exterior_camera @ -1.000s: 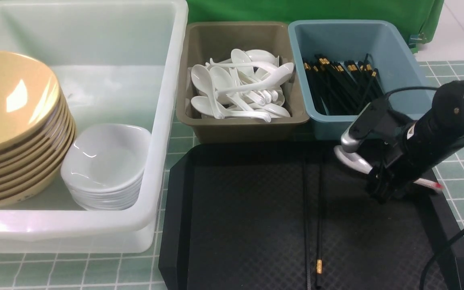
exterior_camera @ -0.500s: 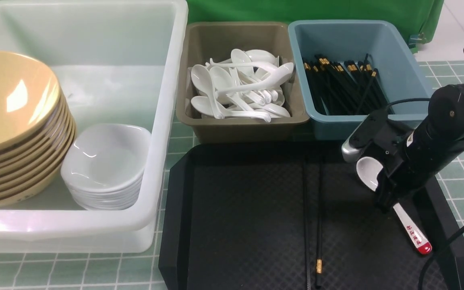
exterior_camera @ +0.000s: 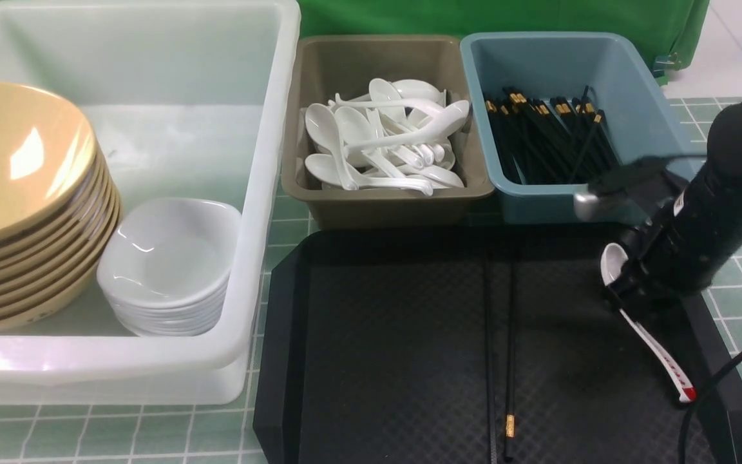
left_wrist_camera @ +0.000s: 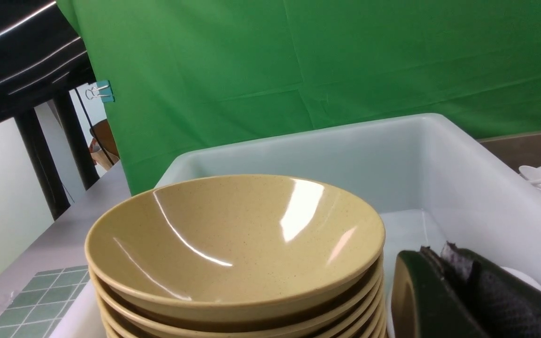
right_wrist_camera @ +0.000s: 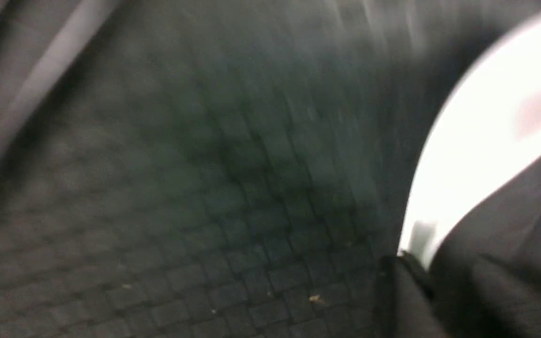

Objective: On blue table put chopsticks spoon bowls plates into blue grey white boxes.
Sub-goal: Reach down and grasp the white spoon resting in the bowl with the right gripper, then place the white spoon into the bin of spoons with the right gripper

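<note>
The tiled table [exterior_camera: 120, 432] carries everything. The white box [exterior_camera: 274, 161] fills the 9 o'clock side. The black tray [exterior_camera: 397, 335] lies at 6 o'clock, just beside that box. At 12 o'clock stands the grey box [exterior_camera: 377, 64] with a heap of white spoons [exterior_camera: 377, 142]. The blue box [exterior_camera: 538, 64] sits at 1 o'clock, touching the grey one, with black chopsticks [exterior_camera: 545, 142] piled inside.

Inside the white box, a stack of yellow bowls [exterior_camera: 17, 161] leans at its 9 o'clock wall. A smaller stack of white bowls [exterior_camera: 171, 251] sits at its 5 o'clock corner, touching the yellow ones.

The right arm [exterior_camera: 725, 193] reaches in from 3 o'clock over the tray's edge. The right gripper [exterior_camera: 628, 293] is opening around a spoon [exterior_camera: 610, 264], turned on edge. The spoon's scoop points toward 12 o'clock, and its red-tipped handle slants down toward 5 o'clock, close above the tray. The right wrist view is too blurred to add more.

The left gripper [left_wrist_camera: 435, 251] hangs beside the yellow bowls, fingers pressed together with nothing between them.

A loose pair of chopsticks [exterior_camera: 511, 361] lies on the tray, running from 12 to 6 o'clock.
</note>
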Robot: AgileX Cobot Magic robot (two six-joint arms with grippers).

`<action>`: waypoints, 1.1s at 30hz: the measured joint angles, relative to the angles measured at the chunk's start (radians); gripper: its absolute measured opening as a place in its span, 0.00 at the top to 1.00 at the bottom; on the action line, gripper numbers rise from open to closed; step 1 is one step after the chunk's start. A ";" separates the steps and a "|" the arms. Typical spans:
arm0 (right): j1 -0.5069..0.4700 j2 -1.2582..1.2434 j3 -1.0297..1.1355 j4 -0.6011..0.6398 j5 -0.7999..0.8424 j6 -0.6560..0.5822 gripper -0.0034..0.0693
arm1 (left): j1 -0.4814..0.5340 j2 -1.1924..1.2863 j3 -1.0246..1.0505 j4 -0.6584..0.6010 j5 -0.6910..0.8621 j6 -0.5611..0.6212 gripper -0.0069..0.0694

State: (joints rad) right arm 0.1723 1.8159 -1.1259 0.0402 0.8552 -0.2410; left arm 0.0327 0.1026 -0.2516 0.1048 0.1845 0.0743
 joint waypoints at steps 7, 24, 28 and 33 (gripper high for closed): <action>-0.002 0.044 -0.019 0.044 0.022 -0.008 0.54 | 0.000 0.000 0.000 0.000 -0.001 -0.005 0.91; 0.188 -0.059 -0.252 0.448 -0.304 -0.346 0.77 | 0.000 0.000 0.000 0.000 -0.015 -0.005 0.91; 0.242 0.071 -0.415 0.471 -0.549 -0.368 0.77 | 0.000 0.000 0.000 0.000 -0.018 -0.005 0.91; 0.252 0.269 -0.621 0.479 -0.599 -0.372 0.70 | 0.000 0.000 0.000 0.002 -0.011 -0.005 0.91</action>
State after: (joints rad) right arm 0.4242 2.0852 -1.7468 0.5190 0.2563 -0.6133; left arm 0.0327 0.1026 -0.2516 0.1071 0.1732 0.0691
